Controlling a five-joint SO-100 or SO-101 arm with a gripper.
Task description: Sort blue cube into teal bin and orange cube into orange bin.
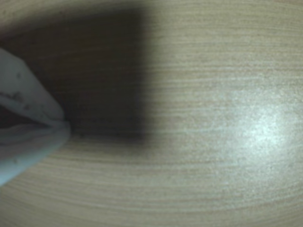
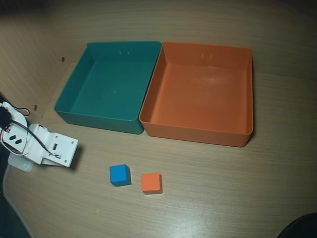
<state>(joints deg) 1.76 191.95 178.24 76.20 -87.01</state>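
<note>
blue cube (image 2: pixel 120 175) right of end effector (image 2: pixel 67 158) — apart

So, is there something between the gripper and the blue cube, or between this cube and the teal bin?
Nothing visible. In the overhead view, bare table lies between the gripper and the blue cube, and between the cube and the teal bin. The orange cube sits aside, to the right.

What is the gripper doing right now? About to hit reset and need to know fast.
Gripper: shut and empty, tips together over bare table; the blue cube and orange cube lie loose on the table.
</note>
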